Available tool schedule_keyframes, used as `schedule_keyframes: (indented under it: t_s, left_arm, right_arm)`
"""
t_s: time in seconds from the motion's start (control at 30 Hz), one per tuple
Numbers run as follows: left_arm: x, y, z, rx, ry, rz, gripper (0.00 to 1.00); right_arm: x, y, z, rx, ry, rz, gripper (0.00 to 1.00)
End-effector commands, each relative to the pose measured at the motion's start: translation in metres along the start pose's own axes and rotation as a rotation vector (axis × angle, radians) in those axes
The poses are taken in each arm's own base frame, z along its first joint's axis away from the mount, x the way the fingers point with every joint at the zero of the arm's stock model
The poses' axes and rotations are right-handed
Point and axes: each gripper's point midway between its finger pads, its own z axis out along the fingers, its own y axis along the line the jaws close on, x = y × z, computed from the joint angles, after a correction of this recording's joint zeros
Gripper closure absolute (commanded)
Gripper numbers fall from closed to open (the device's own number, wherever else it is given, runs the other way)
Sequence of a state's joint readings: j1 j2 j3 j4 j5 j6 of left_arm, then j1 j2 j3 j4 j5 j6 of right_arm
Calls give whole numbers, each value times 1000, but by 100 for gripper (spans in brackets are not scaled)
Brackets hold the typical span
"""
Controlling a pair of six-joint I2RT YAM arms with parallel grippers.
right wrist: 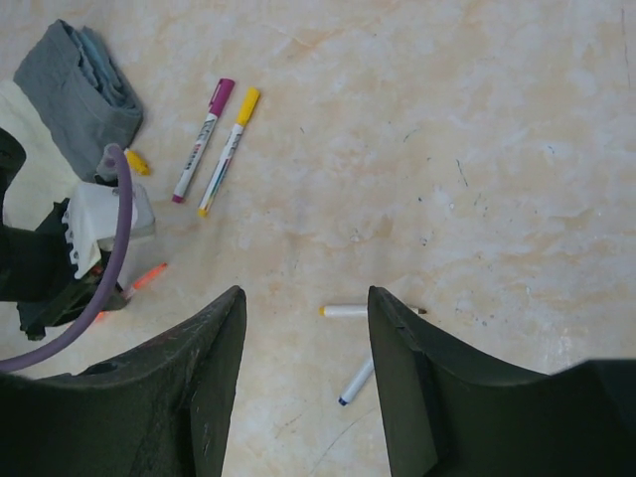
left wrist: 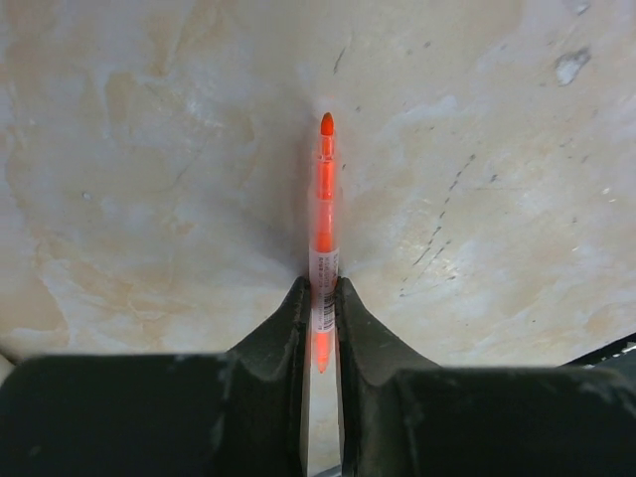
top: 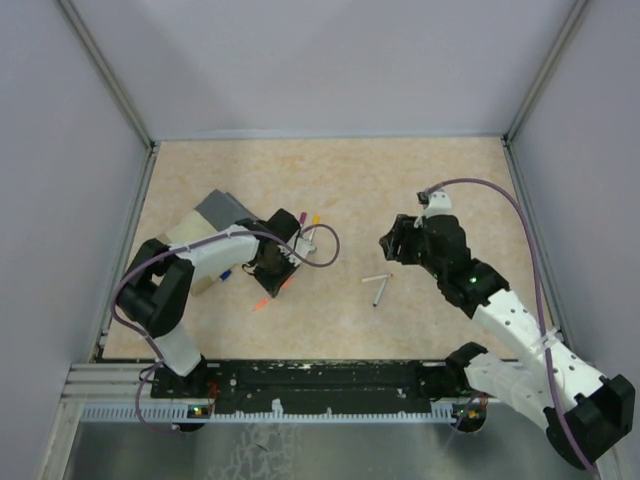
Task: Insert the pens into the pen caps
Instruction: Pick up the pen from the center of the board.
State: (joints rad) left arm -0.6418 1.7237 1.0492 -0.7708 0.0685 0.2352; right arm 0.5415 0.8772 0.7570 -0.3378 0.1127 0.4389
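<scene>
Left gripper [left wrist: 319, 293]: closed on the orange pen [left wrist: 324, 199], pinching its white barrel near the rear end. The long orange end points away over the table [top: 420, 180].
Risk at this grip: the hold sits far back, so the free end could pivot or slide in the pinch if its tip meets anything off-axis.
Loose pens: a yellow-tipped pen [right wrist: 345, 311] and a blue-tipped pen [right wrist: 356, 383] lie uncapped, near each other, mid-table.
Right gripper [right wrist: 305, 298]: open and empty, hovering above those two.
Risk at this pick: the round barrels lie close at an angle, so closing on one could nudge or roll the other.
Farther pair: a magenta-capped pen [right wrist: 203, 141] and a yellow-capped pen [right wrist: 226, 152] lie side by side.
Small yellow cap [right wrist: 136, 162]: loose, just beside the folded grey cloth [right wrist: 75, 84]; the left arm could knock it away.
</scene>
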Motion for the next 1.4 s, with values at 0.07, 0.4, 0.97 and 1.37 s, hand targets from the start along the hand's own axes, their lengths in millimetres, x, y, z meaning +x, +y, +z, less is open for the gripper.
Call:
schedule_keyframes:
  t_s: [0.07,0.4,0.97,1.37]
  left_arm:
    - [-51,-23,-22,109,-227,37,85]
    - [-111,-58,-48,271,-431,17,85]
    - [-171,-93,-69,420,-542,5,86]
    - [-175,-105,-79,472,-568,53,86]
  right_arm:
    - [-7,5,1,-18,-92,170,48]
    - [20,40,32,-213,-39,473,48]
    - [46,60,73,-248,-3,515,44]
    - [55,70,92,-274,33,509,61]
